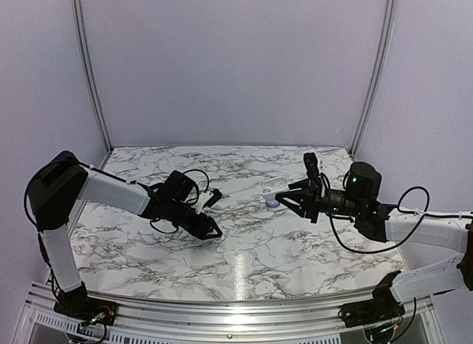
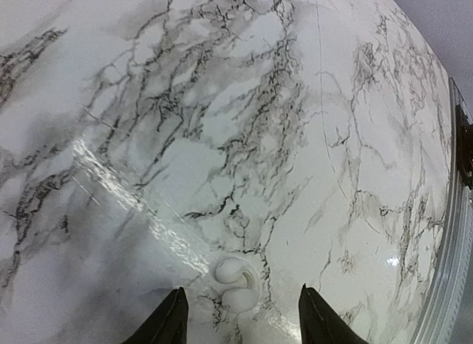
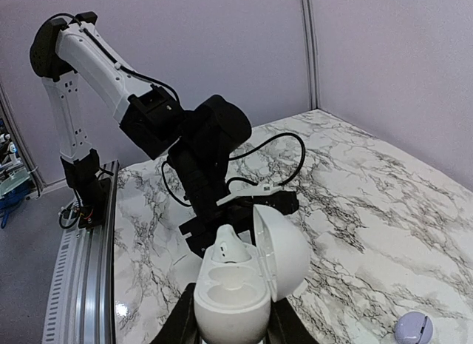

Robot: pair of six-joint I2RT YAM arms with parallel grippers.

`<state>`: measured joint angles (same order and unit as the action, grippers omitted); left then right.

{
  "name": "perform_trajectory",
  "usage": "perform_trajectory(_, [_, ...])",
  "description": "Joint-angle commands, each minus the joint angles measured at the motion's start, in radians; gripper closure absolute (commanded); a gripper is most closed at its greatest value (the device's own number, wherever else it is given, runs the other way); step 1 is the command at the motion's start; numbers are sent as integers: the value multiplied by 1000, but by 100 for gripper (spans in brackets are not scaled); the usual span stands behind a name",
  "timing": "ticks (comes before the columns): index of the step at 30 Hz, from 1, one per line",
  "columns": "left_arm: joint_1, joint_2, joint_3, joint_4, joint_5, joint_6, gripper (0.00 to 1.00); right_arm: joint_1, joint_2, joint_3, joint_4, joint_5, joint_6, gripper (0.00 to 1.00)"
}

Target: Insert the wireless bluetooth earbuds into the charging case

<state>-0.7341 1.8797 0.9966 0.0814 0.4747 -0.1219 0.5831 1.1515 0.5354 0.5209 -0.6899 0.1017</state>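
Observation:
My right gripper (image 3: 230, 328) is shut on the base of an open white charging case (image 3: 229, 303) and holds it above the table. The case's lid (image 3: 284, 255) is swung open to the right. One whitish earbud (image 3: 235, 249) sits in the far slot; the near slot (image 3: 222, 292) is empty. In the top view this case (image 1: 275, 185) is at the right gripper (image 1: 284, 196). My left gripper (image 2: 240, 325) is open and low over the table. A whitish earbud (image 2: 236, 283) lies on the marble just ahead of it, between the fingers (image 2: 170, 322) and untouched. In the top view the left gripper (image 1: 213, 231) is at centre-left.
A small lilac rounded piece (image 1: 272, 203) lies on the marble table (image 1: 244, 255) below the held case; it also shows in the right wrist view (image 3: 412, 328). I cannot tell whether it is a case or a bud. A metal rail (image 1: 222, 314) runs along the near edge.

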Motion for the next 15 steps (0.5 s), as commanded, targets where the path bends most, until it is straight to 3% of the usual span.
perform_trajectory(1, [0,-92,16,-13,-173,-11,47,-11,-13,8,9,-7,1,100])
perform_trajectory(6, [-15,-123,75,-120,-169,2,48,-10,-19,14,-12,-2,-11,100])
perform_trajectory(15, [-90,-33,172,-258,-135,40,51,-10,-13,15,-10,-5,-8,100])
